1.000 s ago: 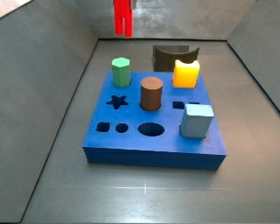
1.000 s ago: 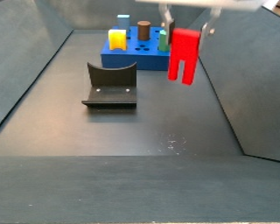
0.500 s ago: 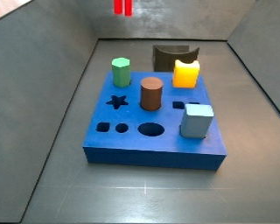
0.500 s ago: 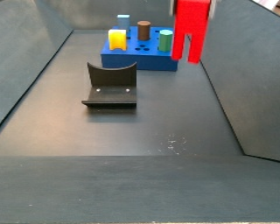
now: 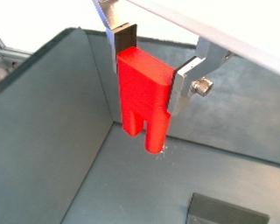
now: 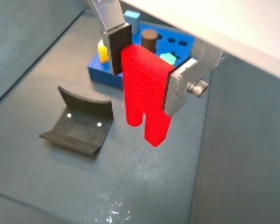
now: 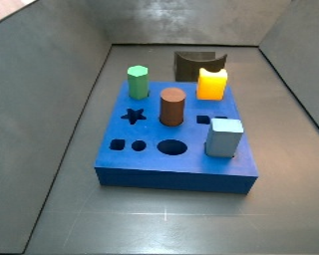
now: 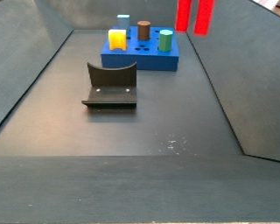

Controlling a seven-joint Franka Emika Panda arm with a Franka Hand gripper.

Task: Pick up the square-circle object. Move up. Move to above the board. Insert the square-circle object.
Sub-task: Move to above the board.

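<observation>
Between the silver fingers (image 5: 129,37) in both wrist views, the square-circle object (image 5: 145,98) is pinched by the gripper (image 5: 157,54), legs pointing down, well above the grey floor (image 5: 130,188). Only the finger plates are seen; the gripper body is cut off by the frame edge. Behind the block in a wrist view, the board (image 6: 168,45) is mostly hidden, with a yellow piece (image 6: 105,51), a dark cylinder (image 6: 147,38), the grey-blue block and part of the green prism showing; the fixture (image 6: 80,129) stands on the floor below.

Across a side view, the gripper and red block are out of frame. The board (image 7: 139,167) carries a green prism (image 7: 139,82), brown cylinder (image 7: 171,106), yellow piece (image 7: 211,83) and grey-blue block (image 7: 225,137); several holes are left open.

At the top edge of a side view, only the 2 red legs (image 8: 195,15) are visible; the gripper is cut off. The board (image 8: 140,61) sits far back, the fixture (image 8: 109,85) nearer.
</observation>
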